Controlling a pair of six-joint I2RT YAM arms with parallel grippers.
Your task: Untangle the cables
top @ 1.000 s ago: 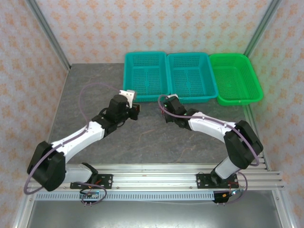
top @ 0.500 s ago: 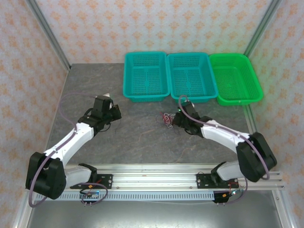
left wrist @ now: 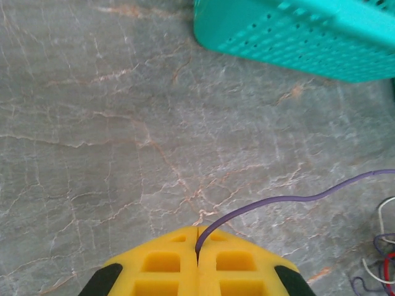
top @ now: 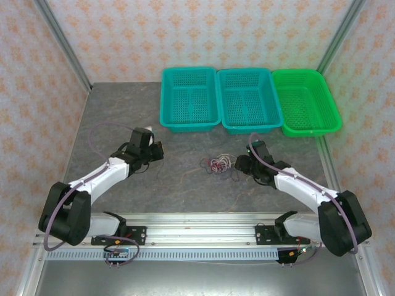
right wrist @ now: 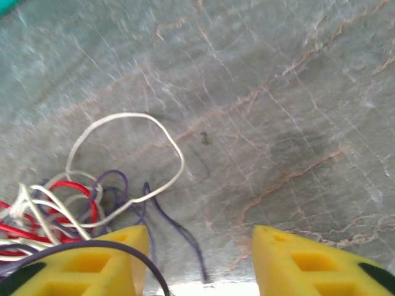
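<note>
The cables (top: 216, 164) lie as a small tangle of red, white and dark purple wires on the grey table between the two arms. My left gripper (left wrist: 197, 237) is shut on one thin dark purple cable (left wrist: 290, 198), which runs off right towards the tangle's edge (left wrist: 384, 262). In the top view the left gripper (top: 155, 151) sits left of the tangle. The right gripper (right wrist: 200, 246) stands open just right of the tangle (right wrist: 55, 206), low over the table. A white loop (right wrist: 176, 148) and a dark strand (right wrist: 179, 231) lie ahead of it; another dark strand crosses its left finger (right wrist: 108, 262).
Two teal baskets (top: 189, 98) (top: 248, 98) and a green basket (top: 307, 102) stand in a row at the back. One teal basket wall (left wrist: 296, 34) is close in front of the left gripper. Metal frame posts border the table.
Both grippers have drawn back from the baskets towards the near side. The tangle now lies in the open on the table, and the right gripper has moved to its right.
</note>
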